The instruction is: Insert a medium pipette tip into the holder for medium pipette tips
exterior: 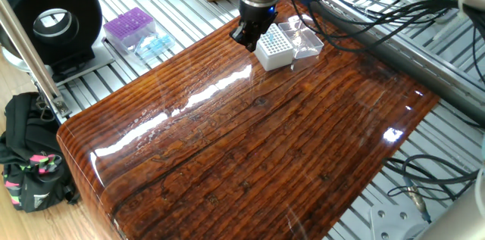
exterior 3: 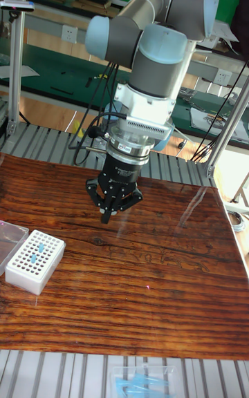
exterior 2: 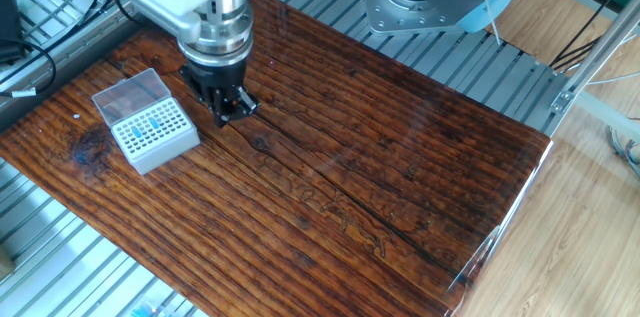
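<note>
Pipette tip not discernible; gripper (exterior 3: 105, 217) near white rack (exterior 2: 152, 133), jaw state unclear. Best practice: align vertically over a free hole before descending.

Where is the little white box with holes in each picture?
One fixed view: white box near the top middle, just right of the gripper.
The other fixed view: at the left, left of the gripper.
Tall fixed view: lower left edge.
Shared landmark: the gripper beside it.
</note>
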You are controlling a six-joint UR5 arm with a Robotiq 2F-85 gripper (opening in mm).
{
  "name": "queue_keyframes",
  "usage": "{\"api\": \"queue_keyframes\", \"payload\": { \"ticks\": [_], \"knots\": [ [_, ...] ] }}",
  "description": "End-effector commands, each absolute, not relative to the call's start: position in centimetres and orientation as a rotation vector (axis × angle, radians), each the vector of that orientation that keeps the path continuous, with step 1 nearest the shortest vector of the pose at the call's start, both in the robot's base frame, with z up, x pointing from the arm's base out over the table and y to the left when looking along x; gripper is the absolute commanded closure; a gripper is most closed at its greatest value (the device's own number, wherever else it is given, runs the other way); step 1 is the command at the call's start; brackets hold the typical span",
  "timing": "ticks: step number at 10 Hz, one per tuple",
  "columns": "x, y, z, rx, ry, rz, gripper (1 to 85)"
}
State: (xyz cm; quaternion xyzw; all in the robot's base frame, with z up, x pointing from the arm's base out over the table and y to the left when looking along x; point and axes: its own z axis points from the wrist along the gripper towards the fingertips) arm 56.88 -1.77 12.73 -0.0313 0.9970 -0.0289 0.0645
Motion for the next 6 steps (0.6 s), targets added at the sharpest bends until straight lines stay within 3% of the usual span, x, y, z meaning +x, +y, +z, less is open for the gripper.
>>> {"api": "queue_keyframes", "payload": {
  "ticks": [1,6],
  "knots": [
    [57.61,-1.42,11.87,-0.079,3.011,-0.075,84.7],
    [57.66,-1.31,11.8,-0.083,3.011,-0.068,84.7]
  ]
}}
